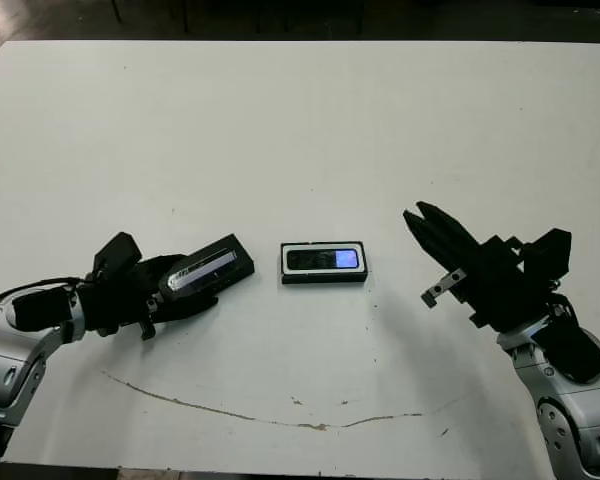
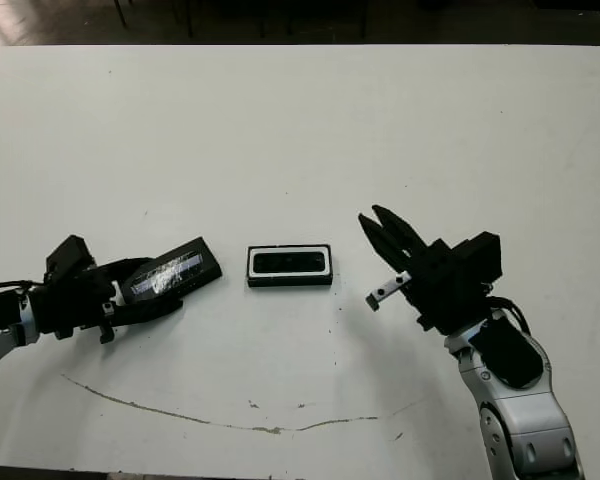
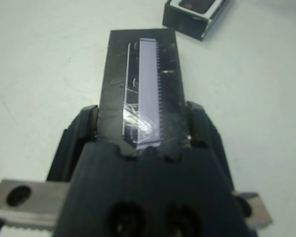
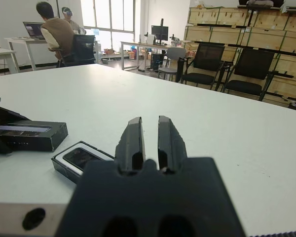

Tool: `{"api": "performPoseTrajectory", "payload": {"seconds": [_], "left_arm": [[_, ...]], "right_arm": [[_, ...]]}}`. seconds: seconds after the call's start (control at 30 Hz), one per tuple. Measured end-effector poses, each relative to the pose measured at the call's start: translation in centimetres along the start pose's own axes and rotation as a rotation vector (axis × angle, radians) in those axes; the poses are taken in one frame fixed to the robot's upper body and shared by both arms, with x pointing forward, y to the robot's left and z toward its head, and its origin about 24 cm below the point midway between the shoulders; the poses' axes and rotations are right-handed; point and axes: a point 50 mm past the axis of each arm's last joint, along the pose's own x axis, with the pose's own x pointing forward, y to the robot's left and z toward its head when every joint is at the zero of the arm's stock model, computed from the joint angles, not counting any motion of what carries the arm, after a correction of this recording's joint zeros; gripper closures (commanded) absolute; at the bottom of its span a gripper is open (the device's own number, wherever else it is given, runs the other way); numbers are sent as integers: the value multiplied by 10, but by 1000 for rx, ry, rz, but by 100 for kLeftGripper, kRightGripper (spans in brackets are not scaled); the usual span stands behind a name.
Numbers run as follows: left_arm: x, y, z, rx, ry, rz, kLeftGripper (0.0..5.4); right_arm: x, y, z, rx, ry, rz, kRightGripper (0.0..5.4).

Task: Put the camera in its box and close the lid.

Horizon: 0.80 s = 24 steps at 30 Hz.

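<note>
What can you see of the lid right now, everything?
The lid is a flat black rectangular cover with a long glossy transparent window strip along its top, scuffed and reflecting light. The left gripper holds it by one short end, a finger on each long side. It lies angled to the left of the box, not touching it, far end towards the box, which lies open with the camera in it. Whether it rests on the table is unclear.

Camera (image 1: 323,259) lies in open box (image 1: 324,277); lid (image 1: 212,268) alongside.
</note>
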Motion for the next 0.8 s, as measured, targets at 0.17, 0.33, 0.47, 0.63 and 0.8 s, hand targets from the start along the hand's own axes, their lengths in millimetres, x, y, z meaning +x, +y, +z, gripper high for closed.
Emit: {"api": "performPoseTrajectory", "payload": {"seconds": [0.17, 0.33, 0.47, 0.63, 0.8], "left_arm": [[-4, 5, 19, 32, -77, 48, 333], [-3, 13, 51, 73, -174, 46, 333], [5, 16, 69, 85, -218, 0, 333], [25, 17, 75, 101, -197, -132, 333], [42, 26, 78, 161, -114, -231, 333]], "right_arm": [[0, 0, 0, 0, -1, -2, 540], [0, -2, 1, 1, -5, -6, 540], [1, -4, 4, 9, -6, -14, 540], [2, -6, 8, -1, -19, -24, 540], [1, -6, 10, 0, -20, -30, 540]]}}
